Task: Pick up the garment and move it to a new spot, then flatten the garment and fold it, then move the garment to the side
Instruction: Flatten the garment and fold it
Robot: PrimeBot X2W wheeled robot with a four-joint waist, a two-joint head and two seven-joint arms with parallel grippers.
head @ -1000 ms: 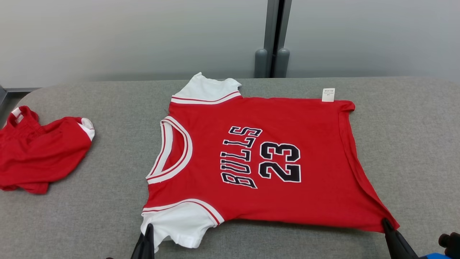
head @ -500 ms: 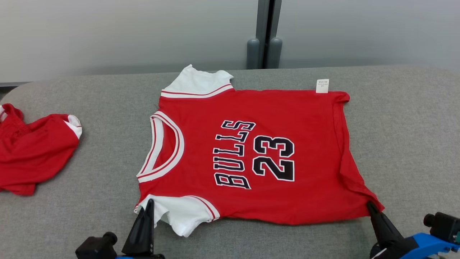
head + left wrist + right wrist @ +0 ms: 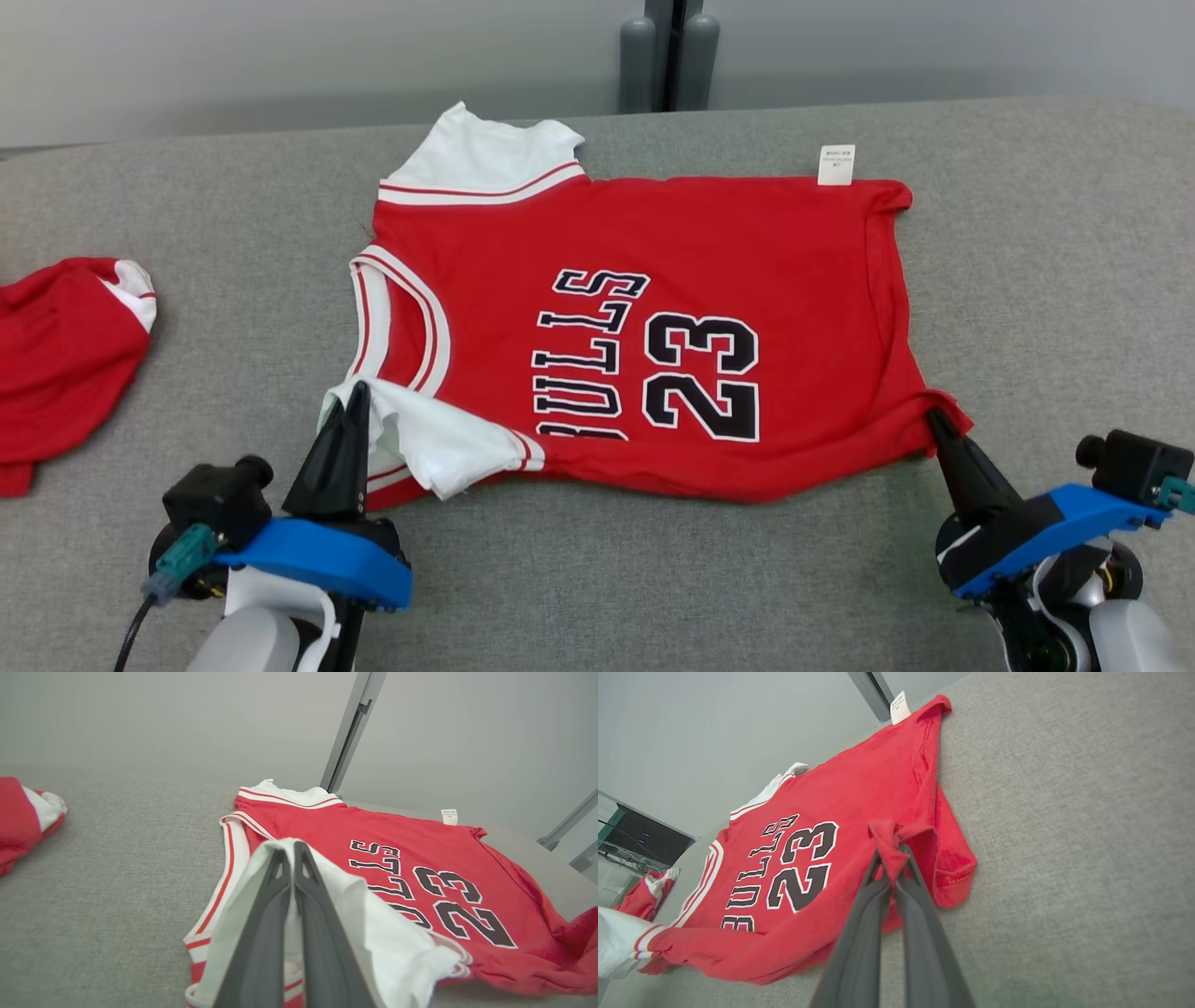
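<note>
- A red jersey [image 3: 672,243] printed "BULLS 23" lay spread on the grey worktop [image 3: 653,579], with its neckline toward the robot's left and its hem toward the right.
- The left claw [image 3: 356,390] was clamped on the near white sleeve [image 3: 448,443]. The sleeve was lifted and turned back over the red front, hiding the lower edge of the lettering.
- In the left wrist view, the two dark fingers [image 3: 261,933] stood pressed close together, with white cloth draped on either side of them.
- The right claw [image 3: 934,422] was pinched on the near hem corner [image 3: 889,837], and bunched red cloth wrapped over its tips.
- Between the two claws, the jersey's near edge hung sagging above the worktop.
- The far white sleeve [image 3: 485,154] lay flat, and a small white label [image 3: 836,164] stuck out at the far hem corner.
- A second red-and-white garment [image 3: 65,355] lay crumpled well apart, at the worktop's left side.
</note>
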